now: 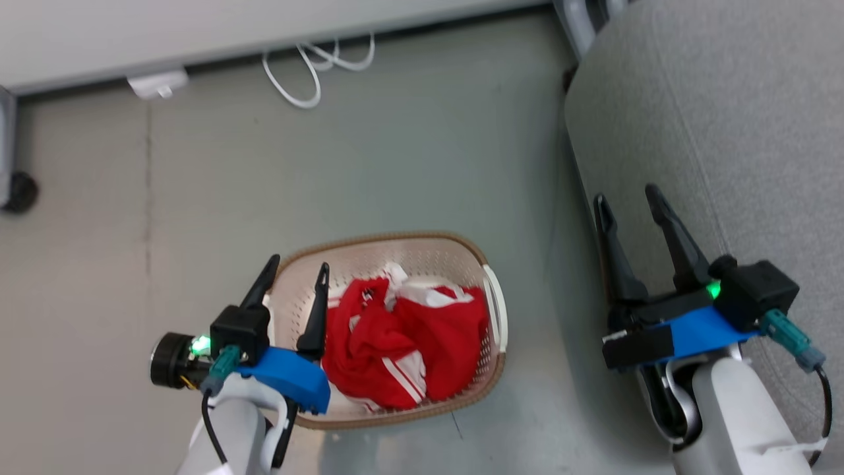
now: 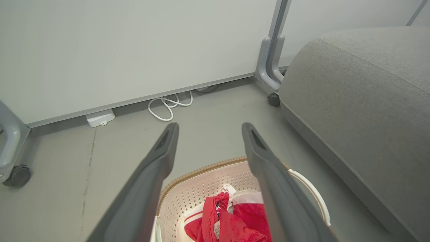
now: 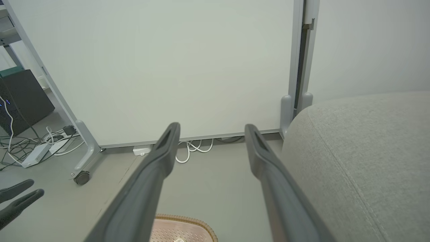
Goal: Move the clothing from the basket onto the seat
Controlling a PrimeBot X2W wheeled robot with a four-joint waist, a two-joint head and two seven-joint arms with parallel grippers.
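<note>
- Left gripper [image 1: 298, 264]: hangs released and empty, fingers spread over the left end of the cream laundry basket [image 1: 395, 237].
- Red clothing [image 1: 402, 343]: lies crumpled inside the basket, just right of and below that gripper.
- Right gripper [image 1: 626, 194]: hangs released and empty at the edge of the grey seat [image 1: 725, 132], well apart from the clothing.
</note>
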